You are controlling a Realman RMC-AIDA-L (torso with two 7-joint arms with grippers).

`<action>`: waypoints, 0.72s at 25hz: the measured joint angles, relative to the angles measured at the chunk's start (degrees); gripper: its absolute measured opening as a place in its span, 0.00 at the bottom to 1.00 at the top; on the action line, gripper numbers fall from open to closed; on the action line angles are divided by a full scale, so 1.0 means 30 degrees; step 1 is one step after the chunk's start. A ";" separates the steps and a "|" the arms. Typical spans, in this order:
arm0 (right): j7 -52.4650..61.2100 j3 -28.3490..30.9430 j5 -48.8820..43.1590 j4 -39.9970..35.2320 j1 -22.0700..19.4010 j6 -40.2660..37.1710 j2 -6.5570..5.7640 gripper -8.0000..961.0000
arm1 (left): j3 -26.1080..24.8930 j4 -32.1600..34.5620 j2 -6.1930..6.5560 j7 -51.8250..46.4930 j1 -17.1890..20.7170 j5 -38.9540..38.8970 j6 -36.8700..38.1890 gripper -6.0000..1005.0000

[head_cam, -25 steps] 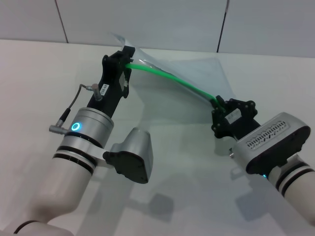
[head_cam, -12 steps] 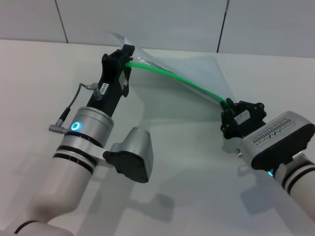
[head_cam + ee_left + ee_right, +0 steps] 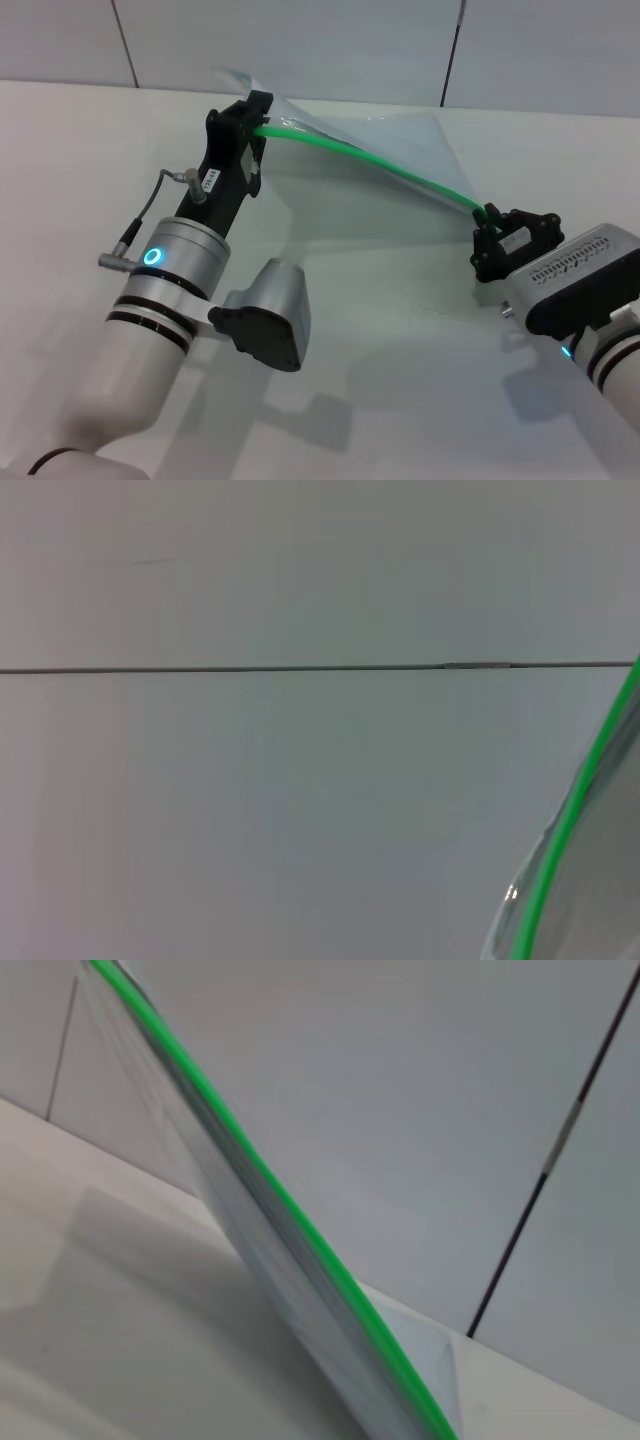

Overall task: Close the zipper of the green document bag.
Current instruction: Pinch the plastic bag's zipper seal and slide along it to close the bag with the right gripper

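Green document bag [image 3: 395, 135], raised off desk [image 3: 400, 380]: left tool [image 3: 258, 125] clamps zipper [image 3: 380, 165] end; right tool [image 3: 489, 225], pinching it, has slid rightward—closure nearly complete.

We see the right tool [image 3: 487, 218] has slid farther right along the zipper [image 3: 370, 160], leaving a longer green stretch between both tools.

Even, bright overhead light. Soft shadows fall on the table [image 3: 400, 400] under both arms. Wrist views slightly soft; no glare.
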 joint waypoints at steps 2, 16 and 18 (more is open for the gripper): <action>-0.0003 0.0004 0.0141 0.0083 -0.0001 -0.0057 -0.0002 0.13 | -0.0001 -0.0011 0.0004 -0.0001 -0.0006 -0.0002 0.0022 0.09; -0.0003 0.0022 0.0232 0.0372 -0.0003 -0.0339 -0.0002 0.14 | -0.0001 -0.0064 0.0003 0.0036 -0.0046 0.0042 0.0081 0.09; -0.0003 0.0019 0.0257 0.0370 -0.0002 -0.0339 -0.0003 0.14 | 0.0000 -0.0064 0.0003 0.0052 -0.0036 0.0054 0.0085 0.09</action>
